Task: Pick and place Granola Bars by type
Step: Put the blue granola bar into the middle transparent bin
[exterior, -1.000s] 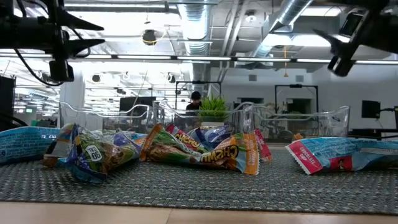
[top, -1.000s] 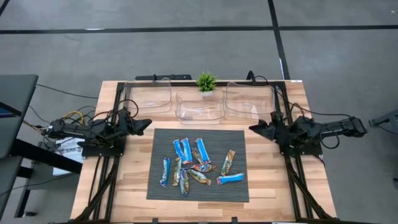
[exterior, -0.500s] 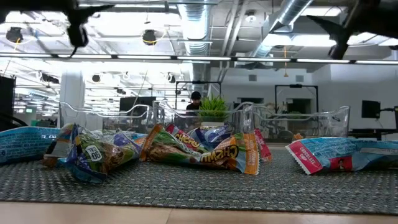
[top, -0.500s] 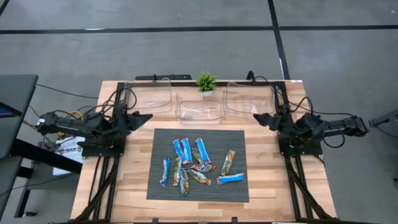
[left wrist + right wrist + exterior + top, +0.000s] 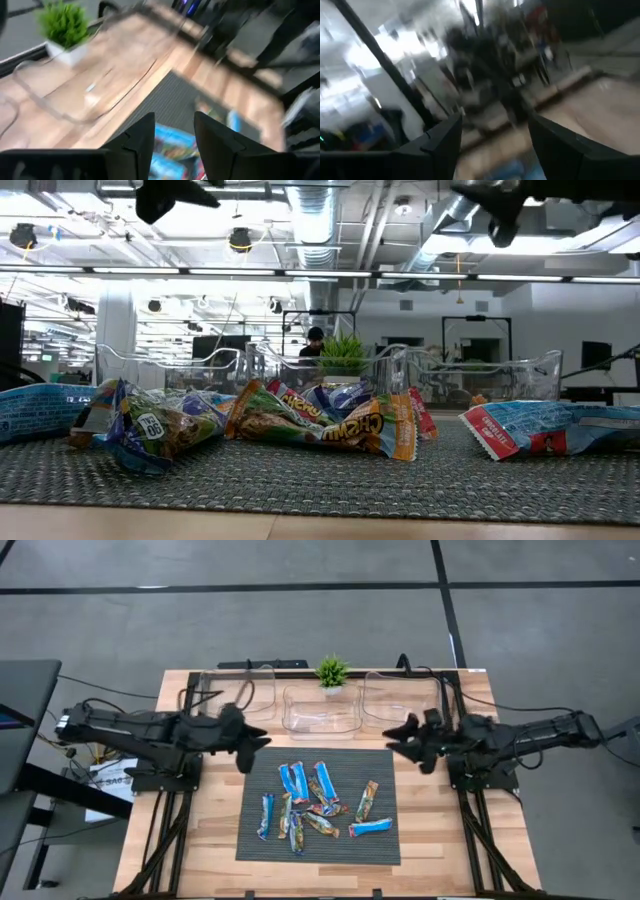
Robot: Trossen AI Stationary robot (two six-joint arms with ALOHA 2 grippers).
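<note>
The granola bars (image 5: 318, 800) haven't budged: same loose heap on the dark ribbed mat (image 5: 380, 840), sitting between the two claws and a bit nearer the front edge than either of them. What changed is the arms. Half a second back both were tucked over their mounts at the table's sides; now both have swung inward toward the middle.

The left gripper (image 5: 252, 743) hangs just off the mat's back-left corner with its fingers (image 5: 141, 136) spread and a clear gap between them, nothing held. Through that gap you can see blue wrappers below. The right gripper (image 5: 400, 740) mirrors it off the back-right corner, fingers (image 5: 445, 137) also apart and empty. Both are well up in the air, only poking in at the top of the low view.

Most bars lie with their long axis running roughly front to back, fanned a little. One tan-green bar (image 5: 366, 799), the nearest to the right claw, tilts diagonally, and a blue bar (image 5: 371, 827) beyond it lies nearly crosswise. A lone blue one (image 5: 266, 815) sits on the heap's left-claw side.

The table is light wood (image 5: 455, 850). Behind the claws stand three clear bins (image 5: 322, 710) in a row, with a small green plant (image 5: 331, 671) at the back edge. Floor is grey concrete, and the low view shows an open workshop with ducts overhead and a person (image 5: 314, 340) far off.
</note>
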